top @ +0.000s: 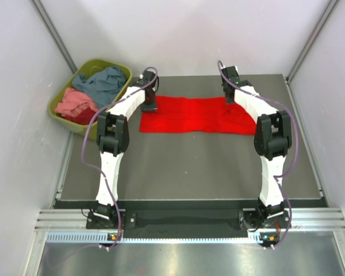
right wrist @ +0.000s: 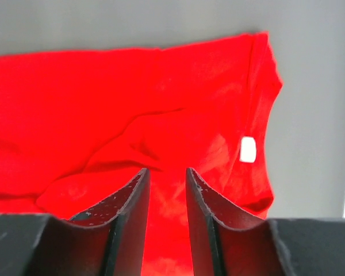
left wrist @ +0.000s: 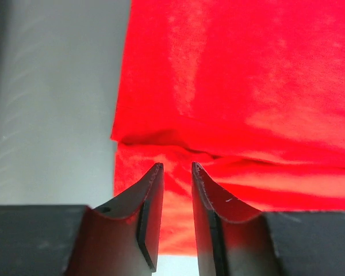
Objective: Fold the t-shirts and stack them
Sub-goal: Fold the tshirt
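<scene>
Top view: two arms reach across dark worktop (top: 190, 167); bright red t-shirt (top: 190, 115) lies flat between left claw (top: 150, 106) and right claw (top: 230, 96). Other t-shirts (top: 103, 83) heaped in olive tub (top: 58, 110), left of left claw.
Left wrist: fingers narrowly apart over creased shirt edge.
Right wrist: fingers narrowly apart over cloth; white neck label (right wrist: 248, 149) right of claw.

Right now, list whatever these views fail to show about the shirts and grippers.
Top view: each wrist covers its fingertips, so whether the left gripper or right gripper touches the red shirt is unclear.
Top view: the blue-grey shirt and pink shirt hide whatever lies under them in the tub.
Left wrist: the red shirt runs off the top and right edges.
Right wrist: the label is too small to read.
</scene>
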Robot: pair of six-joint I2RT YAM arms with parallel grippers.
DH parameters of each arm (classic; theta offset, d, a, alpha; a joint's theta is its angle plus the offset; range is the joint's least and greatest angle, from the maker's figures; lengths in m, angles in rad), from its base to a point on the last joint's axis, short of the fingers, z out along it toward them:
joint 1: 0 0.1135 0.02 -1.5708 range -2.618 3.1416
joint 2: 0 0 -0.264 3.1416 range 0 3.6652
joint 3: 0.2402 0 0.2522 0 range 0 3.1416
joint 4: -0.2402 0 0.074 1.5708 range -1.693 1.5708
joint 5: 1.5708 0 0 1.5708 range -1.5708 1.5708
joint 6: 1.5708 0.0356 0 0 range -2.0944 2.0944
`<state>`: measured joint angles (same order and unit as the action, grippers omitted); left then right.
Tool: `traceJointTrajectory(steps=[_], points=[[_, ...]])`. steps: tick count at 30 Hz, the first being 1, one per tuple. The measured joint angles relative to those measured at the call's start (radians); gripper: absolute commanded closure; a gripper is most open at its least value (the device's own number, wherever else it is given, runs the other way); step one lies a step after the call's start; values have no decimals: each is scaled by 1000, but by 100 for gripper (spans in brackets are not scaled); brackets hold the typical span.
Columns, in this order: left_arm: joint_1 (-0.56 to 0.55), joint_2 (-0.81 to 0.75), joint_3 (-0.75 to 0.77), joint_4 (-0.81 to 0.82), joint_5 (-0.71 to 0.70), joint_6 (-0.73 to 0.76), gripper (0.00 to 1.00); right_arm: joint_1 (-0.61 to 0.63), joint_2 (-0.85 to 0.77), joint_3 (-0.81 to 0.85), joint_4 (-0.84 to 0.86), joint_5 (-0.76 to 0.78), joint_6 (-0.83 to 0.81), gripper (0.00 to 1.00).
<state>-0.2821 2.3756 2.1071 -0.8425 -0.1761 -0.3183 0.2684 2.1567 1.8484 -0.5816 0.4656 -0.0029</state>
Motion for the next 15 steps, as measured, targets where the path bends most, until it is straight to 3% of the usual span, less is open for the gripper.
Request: traceJointTrajectory(steps=[4,11,15], points=[[2,-43,-3,-2,80,-5,67,-21,-48,-14,-82,-52,99,77],[-13,-204,-171,53,206,-35,68,-169,-290,-300,-96,-192,236,82],[-20,-210,-262,83,243,-60,69,-266,-322,-418,-69,-251,270,84]])
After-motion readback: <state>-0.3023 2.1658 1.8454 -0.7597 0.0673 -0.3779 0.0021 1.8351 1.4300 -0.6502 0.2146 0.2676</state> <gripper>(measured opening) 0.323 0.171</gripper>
